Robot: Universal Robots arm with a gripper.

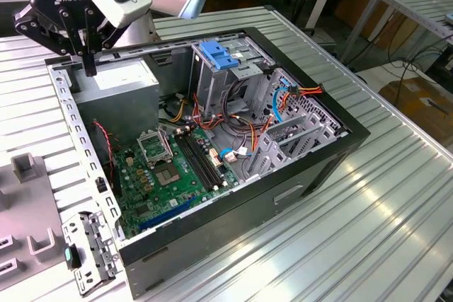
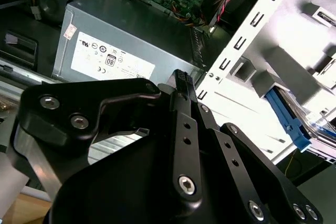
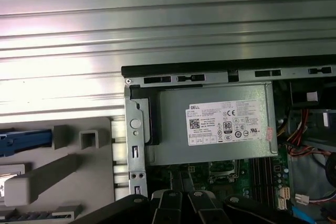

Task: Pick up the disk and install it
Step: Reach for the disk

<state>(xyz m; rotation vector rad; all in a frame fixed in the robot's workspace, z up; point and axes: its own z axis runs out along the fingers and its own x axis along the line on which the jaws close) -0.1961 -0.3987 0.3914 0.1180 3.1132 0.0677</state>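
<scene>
— So, where does the disk (image 3: 13, 167) lie?

— Outside the case (image 1: 283, 196), flat in a grey moulded plastic fixture (image 3: 68, 163) on the worktop (image 1: 368, 231). In the first wrist view its blue rail (image 3: 26, 141) runs along one edge as a smooth plastic strip, with a patch of pale label beside it. The second wrist view shows the same rail (image 2: 289, 121) past the case's punched sheet-metal wall (image 2: 247, 40).

— And seen from farther off?

— In the exterior view the fixture (image 1: 32, 206) sits at about nine o'clock from the case, just beyond that perforated wall (image 1: 79, 139).

— What about the hand (image 1: 90, 68)?

— Matt black, built of jointed links with hex bolts. Its fingers (image 2: 181, 85) are pressed together with nothing between them. It hangs at ten o'clock of the case, over a corner of the power-supply box (image 1: 120, 79), apart from the disk.

— Describe that box.

— Dull grey sheet steel, rectangular, with a white sticker (image 3: 228, 124) on its broad face. At its five o'clock lies the green motherboard (image 1: 170, 167) with long black slots. At one o'clock from the board stands a bare-metal drive cage (image 1: 212, 86) capped by a blue plastic handle (image 1: 219, 54), and red, yellow and orange cables (image 1: 241, 122) loop beside it.

— And the worktop?

— Ribbed aluminium slats, bright and reflective.
</scene>
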